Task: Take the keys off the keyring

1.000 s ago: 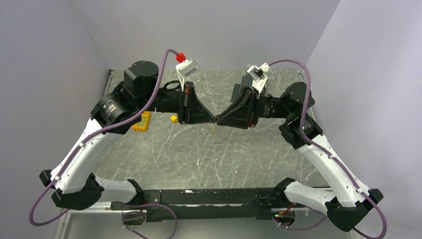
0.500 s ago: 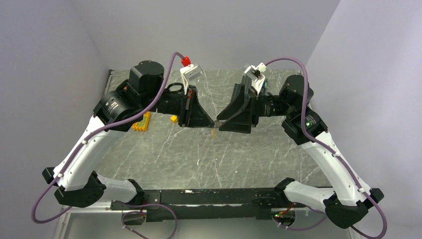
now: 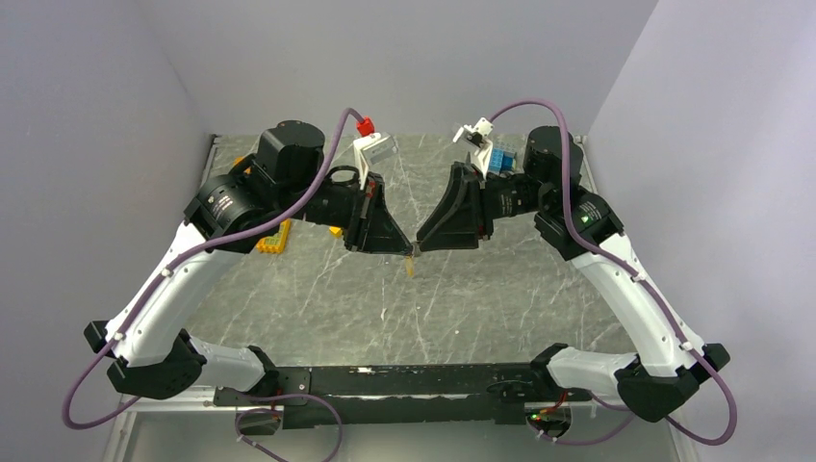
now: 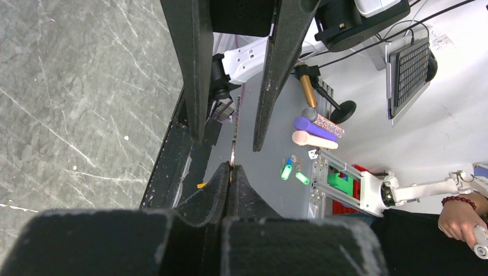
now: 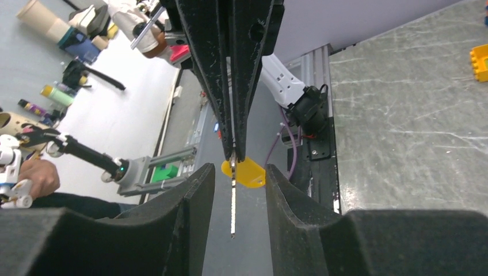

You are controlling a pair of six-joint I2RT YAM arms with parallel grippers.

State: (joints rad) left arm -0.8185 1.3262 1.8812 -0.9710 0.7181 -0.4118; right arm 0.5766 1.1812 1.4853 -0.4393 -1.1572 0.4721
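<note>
My two grippers meet tip to tip above the middle of the table. My left gripper (image 3: 408, 246) (image 4: 232, 167) is shut on one end of the keyring (image 5: 232, 201), a thin grey metal strip seen edge-on, which also shows in the left wrist view (image 4: 232, 153). The yellow key (image 5: 246, 173) hangs at the left fingertips, and in the top view (image 3: 411, 266) it dangles just below them. My right gripper (image 3: 421, 243) (image 5: 236, 187) is open, with its fingers (image 5: 198, 195) on either side of the metal strip and not touching it.
An orange-yellow studded brick (image 3: 274, 237) lies at the left, also showing in the right wrist view (image 5: 479, 62). A small yellow cube (image 3: 334, 231) peeks out under the left arm. A blue block (image 3: 496, 160) sits at the back right. The marble table (image 3: 385, 298) ends at a black rail.
Both wrists have swung and tilted, and the spot where the tips meet has shifted slightly toward the near edge. The right arm's move has uncovered the blue block.
</note>
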